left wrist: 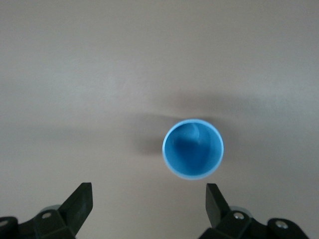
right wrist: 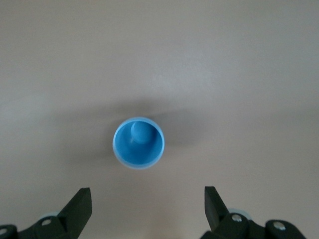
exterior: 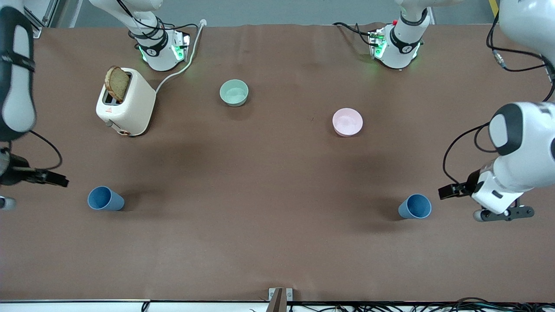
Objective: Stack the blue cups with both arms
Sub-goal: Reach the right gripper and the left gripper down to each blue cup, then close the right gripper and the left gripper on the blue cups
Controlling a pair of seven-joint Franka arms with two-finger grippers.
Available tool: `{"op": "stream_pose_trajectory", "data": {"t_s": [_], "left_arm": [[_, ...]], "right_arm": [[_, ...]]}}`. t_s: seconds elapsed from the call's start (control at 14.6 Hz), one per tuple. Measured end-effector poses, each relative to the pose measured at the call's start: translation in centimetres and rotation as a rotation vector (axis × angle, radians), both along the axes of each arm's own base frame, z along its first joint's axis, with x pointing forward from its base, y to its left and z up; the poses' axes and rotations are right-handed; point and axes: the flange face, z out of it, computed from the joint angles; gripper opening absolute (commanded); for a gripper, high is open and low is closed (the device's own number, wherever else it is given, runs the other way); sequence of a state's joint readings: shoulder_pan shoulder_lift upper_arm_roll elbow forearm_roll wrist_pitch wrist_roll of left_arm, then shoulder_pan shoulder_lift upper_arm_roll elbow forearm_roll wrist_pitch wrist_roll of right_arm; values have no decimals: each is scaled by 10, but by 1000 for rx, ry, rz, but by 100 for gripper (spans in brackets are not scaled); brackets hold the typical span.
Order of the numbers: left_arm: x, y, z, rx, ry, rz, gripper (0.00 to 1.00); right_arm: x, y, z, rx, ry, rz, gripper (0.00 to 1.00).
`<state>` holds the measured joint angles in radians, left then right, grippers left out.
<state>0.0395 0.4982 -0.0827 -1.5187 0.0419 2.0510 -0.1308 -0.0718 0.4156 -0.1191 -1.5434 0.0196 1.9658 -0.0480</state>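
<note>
Two blue cups stand upright on the brown table. One blue cup (exterior: 415,206) is toward the left arm's end; it also shows in the left wrist view (left wrist: 193,148). My left gripper (exterior: 505,213) hangs in the air beside it, open and empty (left wrist: 149,199). The other blue cup (exterior: 105,198) is toward the right arm's end; it also shows in the right wrist view (right wrist: 138,143). My right gripper (exterior: 5,203) is at the picture's edge beside that cup, open and empty (right wrist: 148,199).
A cream toaster (exterior: 126,104) with a bread slice (exterior: 116,83) stands near the right arm's base. A pale green bowl (exterior: 234,92) and a pink bowl (exterior: 347,121) sit farther from the front camera than the cups.
</note>
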Motion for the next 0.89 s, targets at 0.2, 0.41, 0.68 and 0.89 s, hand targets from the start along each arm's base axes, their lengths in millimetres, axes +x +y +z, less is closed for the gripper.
{"op": "stream_pose_trajectory", "data": {"t_s": [0.2,0.41,0.68,0.89], "left_arm": [[7,-5,-35,-6,6,-6,100],[9,-5,-60,-8,29,-6,95],[8,-6,-101,-11,82,-6,60],[7,-6,-114,-12,98,-6,14]], "right_arm": [[-5,-3,-69,-12,-29,26,100],[-13,-13,-112,-16,-18,44,100],[-11,-12,-137,-20,-24,52,100],[-8,-9,-151,-12,-38,47,92]]}}
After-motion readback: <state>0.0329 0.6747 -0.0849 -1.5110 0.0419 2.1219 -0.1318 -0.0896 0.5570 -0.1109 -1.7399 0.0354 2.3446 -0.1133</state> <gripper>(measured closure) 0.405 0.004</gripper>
